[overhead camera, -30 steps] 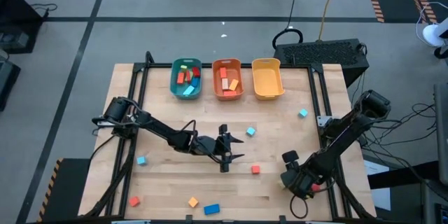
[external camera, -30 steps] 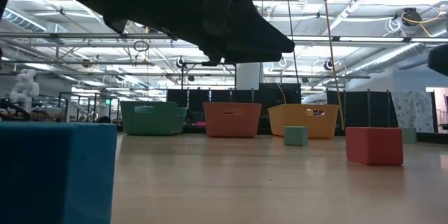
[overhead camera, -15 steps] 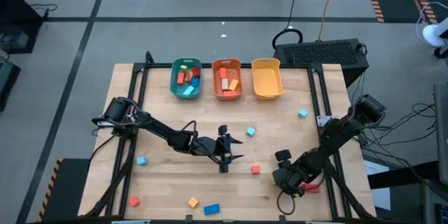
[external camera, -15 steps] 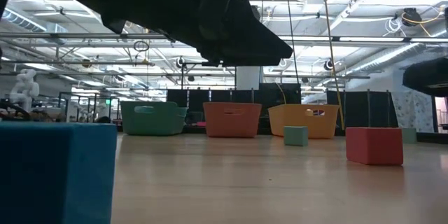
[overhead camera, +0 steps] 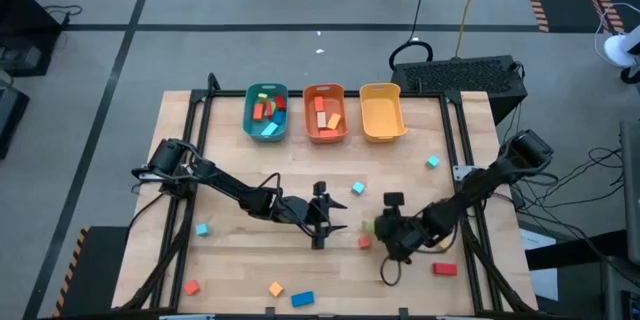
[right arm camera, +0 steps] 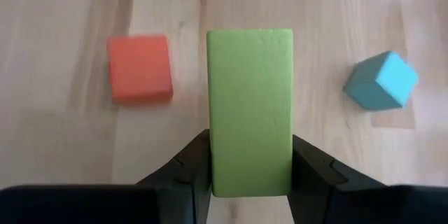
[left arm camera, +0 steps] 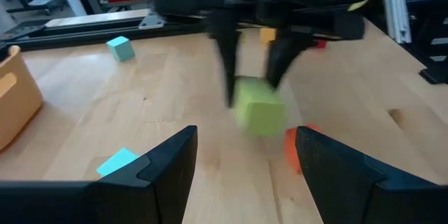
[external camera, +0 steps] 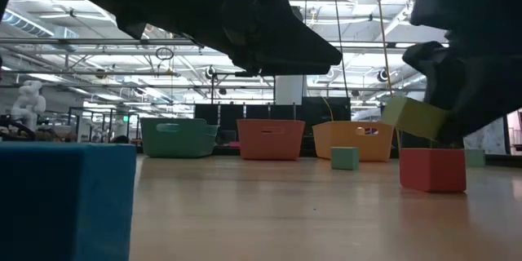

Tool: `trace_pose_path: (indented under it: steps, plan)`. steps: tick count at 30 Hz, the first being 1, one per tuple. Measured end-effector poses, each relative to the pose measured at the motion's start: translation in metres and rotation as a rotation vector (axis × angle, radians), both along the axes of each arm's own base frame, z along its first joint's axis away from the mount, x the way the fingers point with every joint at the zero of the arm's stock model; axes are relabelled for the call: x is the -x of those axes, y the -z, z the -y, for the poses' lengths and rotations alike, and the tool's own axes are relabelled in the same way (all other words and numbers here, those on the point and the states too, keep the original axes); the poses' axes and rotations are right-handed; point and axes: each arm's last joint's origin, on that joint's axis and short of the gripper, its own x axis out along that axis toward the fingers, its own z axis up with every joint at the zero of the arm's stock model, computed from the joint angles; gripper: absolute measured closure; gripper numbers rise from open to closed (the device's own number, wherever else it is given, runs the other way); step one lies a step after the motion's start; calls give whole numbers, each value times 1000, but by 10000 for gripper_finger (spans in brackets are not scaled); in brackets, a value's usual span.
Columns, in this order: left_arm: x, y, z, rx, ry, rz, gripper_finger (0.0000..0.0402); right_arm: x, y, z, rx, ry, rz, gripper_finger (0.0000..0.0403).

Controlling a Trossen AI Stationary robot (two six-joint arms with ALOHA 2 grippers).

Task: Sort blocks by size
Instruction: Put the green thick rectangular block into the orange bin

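My right gripper [overhead camera: 380, 228] is shut on a light green block [right arm camera: 250, 105] just above the table's middle. The block also shows in the low view [external camera: 414, 118], over a red cube [external camera: 432, 169]. My left gripper [overhead camera: 322, 222] hovers open and empty beside it, toward the table's left. Its fingers [left arm camera: 164, 164] frame the green block [left arm camera: 257, 106]. Loose on the table are the red cube [overhead camera: 364, 242], light blue cubes [overhead camera: 357, 189] [overhead camera: 432, 162] [overhead camera: 201, 229] and a red block [overhead camera: 444, 269]. At the near edge lie a red cube [overhead camera: 191, 287], an orange cube [overhead camera: 275, 287] and a blue bar [overhead camera: 301, 299]. My right gripper pinches the green block's two opposite long sides [right arm camera: 213, 157] between its two fingers [right arm camera: 308, 164], at the end nearest the wrist. The fingers come from above, slanting down, and lie along the block. The block is lifted clear of the table and tilted.
Three bins stand in a row at the far edge: teal [overhead camera: 266, 112] and orange [overhead camera: 324, 112] with blocks in them, and yellow [overhead camera: 381, 112]. A big blue block [external camera: 65, 200] stands close before the low camera. Bare wood lies between the bins and the grippers.
My right gripper has moved from the table's near right corner toward the left and a little toward the far edge, coming close to my left gripper. The green block now shows in its fingers above the red cube. A red block shows where the arm was.
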Motion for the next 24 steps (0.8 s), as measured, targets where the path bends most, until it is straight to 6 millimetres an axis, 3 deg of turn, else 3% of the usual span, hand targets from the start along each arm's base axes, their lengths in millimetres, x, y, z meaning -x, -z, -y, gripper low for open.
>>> trace_pose_path:
  steps: [15, 24]
  plan:
    - [1, 7, -5, -22, -19, -73, 158, -39, -12, 28, -66, 47, 197, 280]
    - [-1, 7, -12, -23, -44, -70, 117, -48, -16, 36, -85, 30, 237, 280]
